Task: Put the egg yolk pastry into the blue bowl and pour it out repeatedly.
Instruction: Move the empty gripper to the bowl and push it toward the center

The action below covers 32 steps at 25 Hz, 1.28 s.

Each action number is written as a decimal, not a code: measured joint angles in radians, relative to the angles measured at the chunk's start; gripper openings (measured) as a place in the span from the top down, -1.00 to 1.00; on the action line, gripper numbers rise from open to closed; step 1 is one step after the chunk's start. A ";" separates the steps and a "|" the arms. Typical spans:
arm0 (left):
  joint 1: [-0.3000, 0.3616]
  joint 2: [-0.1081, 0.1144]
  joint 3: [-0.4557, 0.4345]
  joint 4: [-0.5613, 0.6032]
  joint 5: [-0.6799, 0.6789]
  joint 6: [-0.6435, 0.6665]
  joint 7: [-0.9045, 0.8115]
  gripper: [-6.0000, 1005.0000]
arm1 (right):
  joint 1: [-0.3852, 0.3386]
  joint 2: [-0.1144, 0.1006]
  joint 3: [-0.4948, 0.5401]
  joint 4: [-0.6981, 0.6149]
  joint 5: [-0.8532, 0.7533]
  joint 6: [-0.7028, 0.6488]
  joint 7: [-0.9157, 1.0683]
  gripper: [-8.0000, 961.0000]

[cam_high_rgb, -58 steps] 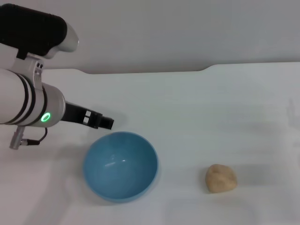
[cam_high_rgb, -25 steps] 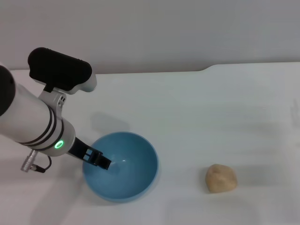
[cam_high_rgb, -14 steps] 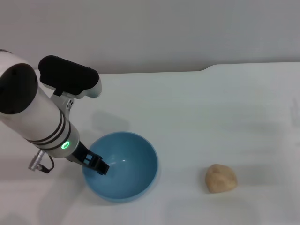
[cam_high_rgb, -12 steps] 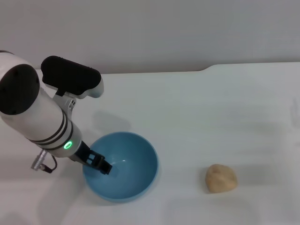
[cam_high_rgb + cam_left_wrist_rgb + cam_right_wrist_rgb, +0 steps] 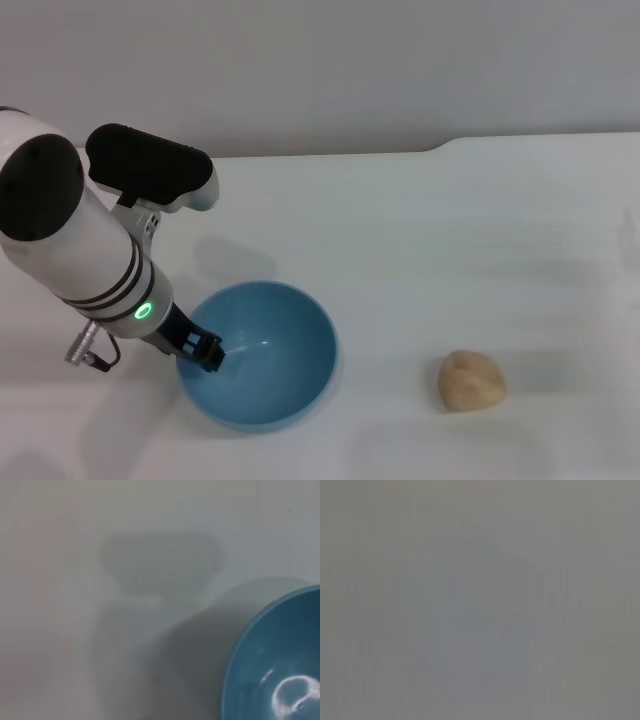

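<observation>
The left claw (image 5: 207, 353) sits at the near-left rim of the round, glossy light blue bowl (image 5: 270, 352); I cannot tell whether it grips the rim. The lumpy tan egg yolk pastry (image 5: 471, 380) lies well apart on the white worktop (image 5: 450, 250). A poor pinch could skid or tip the empty bowl.

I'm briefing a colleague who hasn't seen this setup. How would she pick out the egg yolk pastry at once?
Start from the white table and find the blue bowl, where the left hand sits at its rim. The egg yolk pastry lies alone to the bowl's right, a small lumpy tan ball.
</observation>
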<state>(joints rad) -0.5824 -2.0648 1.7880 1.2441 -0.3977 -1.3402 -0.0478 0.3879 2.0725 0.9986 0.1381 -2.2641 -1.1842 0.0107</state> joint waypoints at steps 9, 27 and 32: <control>-0.012 0.000 -0.001 -0.016 -0.007 -0.002 -0.001 0.11 | 0.000 0.000 0.000 0.000 0.000 0.000 0.000 0.05; -0.019 0.000 -0.004 -0.019 -0.014 -0.004 -0.015 0.98 | -0.015 0.001 -0.011 0.088 0.000 0.027 0.018 0.05; -0.019 0.001 -0.016 -0.019 -0.013 -0.011 -0.041 0.98 | -0.025 -0.020 -0.011 0.169 -0.019 0.127 0.094 0.05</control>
<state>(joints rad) -0.6018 -2.0635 1.7722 1.2254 -0.4104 -1.3507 -0.0893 0.3626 2.0523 0.9879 0.3071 -2.2830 -1.0569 0.1042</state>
